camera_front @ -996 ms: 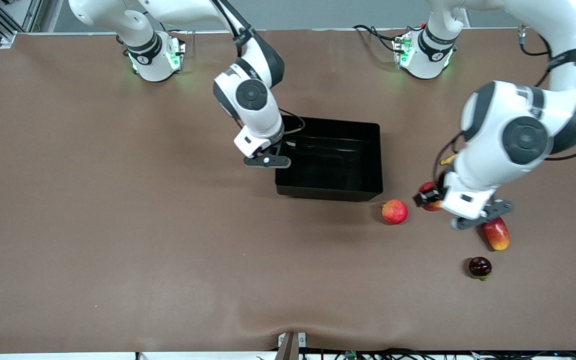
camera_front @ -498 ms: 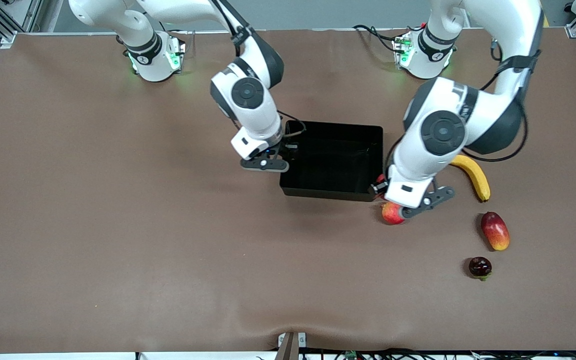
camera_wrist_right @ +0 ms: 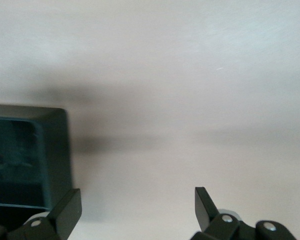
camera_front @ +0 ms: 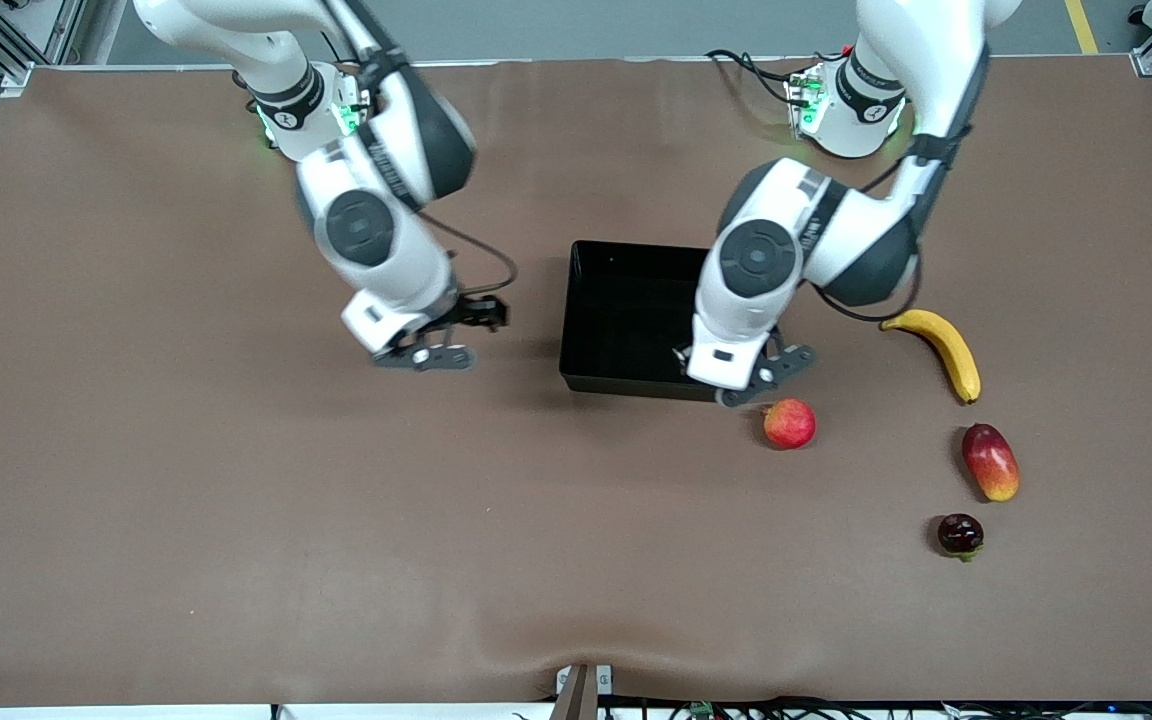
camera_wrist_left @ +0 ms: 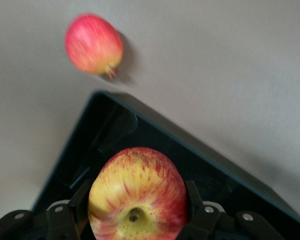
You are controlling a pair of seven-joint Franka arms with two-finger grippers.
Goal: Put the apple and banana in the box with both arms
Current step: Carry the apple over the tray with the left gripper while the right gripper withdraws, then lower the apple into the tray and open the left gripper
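My left gripper (camera_wrist_left: 137, 194) is shut on the apple (camera_wrist_left: 138, 192), red with yellow streaks. It holds the apple above the corner of the black box (camera_wrist_left: 115, 130) nearest the front camera, toward the left arm's end. In the front view the left hand (camera_front: 736, 365) hides the apple over the box (camera_front: 626, 310). The banana (camera_front: 941, 348) lies on the table beside the box, toward the left arm's end. My right gripper (camera_front: 476, 315) is open and empty over bare table beside the box, toward the right arm's end. The right wrist view shows it (camera_wrist_right: 135, 205) with the box corner (camera_wrist_right: 20, 160).
A pinker-red round fruit (camera_front: 789, 423) lies just nearer the front camera than the box corner, and it also shows in the left wrist view (camera_wrist_left: 92, 45). A red-yellow mango (camera_front: 990, 462) and a small dark fruit (camera_front: 960, 534) lie nearer the front camera than the banana.
My left arm has carried the apple from near the mango to over the box corner. My right gripper has moved off the box edge toward the right arm's end.
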